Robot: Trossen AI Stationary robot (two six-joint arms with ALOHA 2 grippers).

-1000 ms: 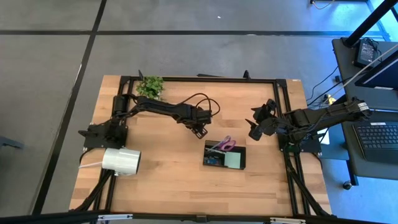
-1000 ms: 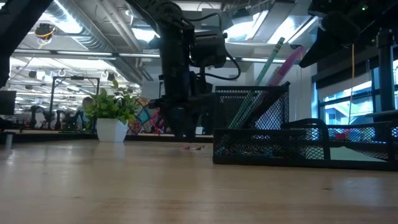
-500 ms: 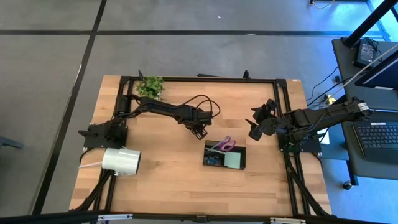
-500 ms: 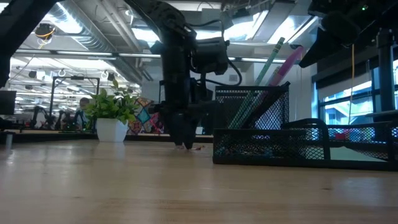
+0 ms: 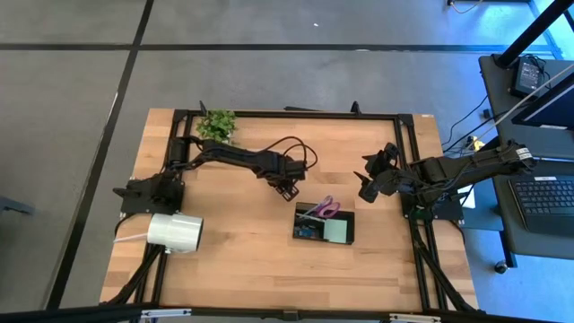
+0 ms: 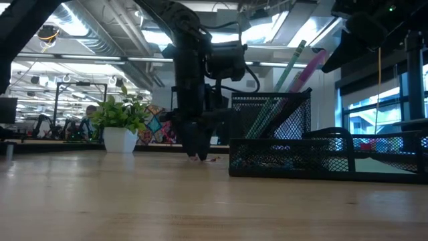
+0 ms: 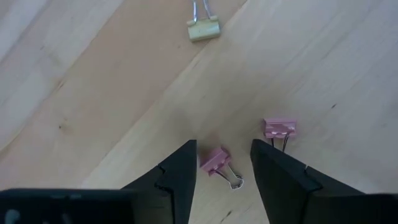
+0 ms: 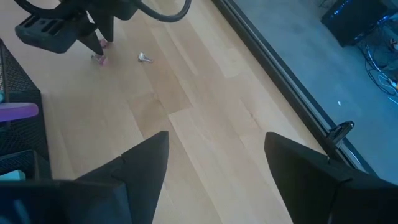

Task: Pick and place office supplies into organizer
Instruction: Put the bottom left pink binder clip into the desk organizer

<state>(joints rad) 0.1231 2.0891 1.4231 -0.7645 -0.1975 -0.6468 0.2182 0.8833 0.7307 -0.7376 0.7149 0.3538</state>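
My left gripper (image 7: 222,149) points down at the table's middle (image 5: 288,190), open, one finger on each side of a small pink binder clip (image 7: 216,160) that lies flat on the wood. I see no touch between fingers and clip. A second pink clip (image 7: 279,127) and a pale yellow clip (image 7: 204,29) lie close by. The black mesh organizer (image 5: 324,224) stands just right of the gripper, holding purple-handled scissors (image 5: 326,208), a pale green pad (image 5: 338,232) and pens (image 6: 284,73). My right gripper (image 5: 369,184) waits open, raised at the table's right side.
A big white roll (image 5: 175,232) lies at the left edge. A small green plant (image 5: 217,123) in a white pot stands at the far left. Bare wood stretches along the near side of the table (image 5: 269,269). A black frame (image 5: 408,161) runs around the tabletop.
My left gripper has sunk a little toward the table, its fingertips now close over the pink clips. The clips and the organizer have stayed in place.
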